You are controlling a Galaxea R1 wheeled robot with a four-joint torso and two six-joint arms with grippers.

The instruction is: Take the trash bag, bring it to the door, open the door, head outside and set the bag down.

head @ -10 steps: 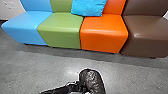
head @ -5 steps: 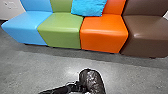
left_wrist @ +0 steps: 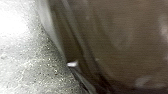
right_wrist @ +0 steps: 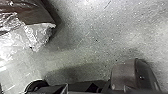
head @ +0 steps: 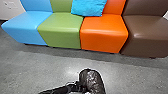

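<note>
At the bottom centre of the head view is the dark, shiny trash bag (head: 92, 80). My left arm comes in low from the left, and its gripper (head: 79, 87) is shut on the bag at the bag's left side. Close up in the left wrist view, the brown plastic of the bag (left_wrist: 125, 45) lies beside the grey floor. The right wrist view catches a crinkled, glossy part of the bag (right_wrist: 37, 35), apart from the robot's own dark parts along the edge.
A row of joined seats stands across the floor ahead: blue (head: 23, 26), green (head: 61, 31), orange (head: 103, 35) and brown (head: 146, 37). A bright blue cushion (head: 88, 7) leans on the backrests. Grey speckled floor (head: 50, 67) lies between the seats and the bag.
</note>
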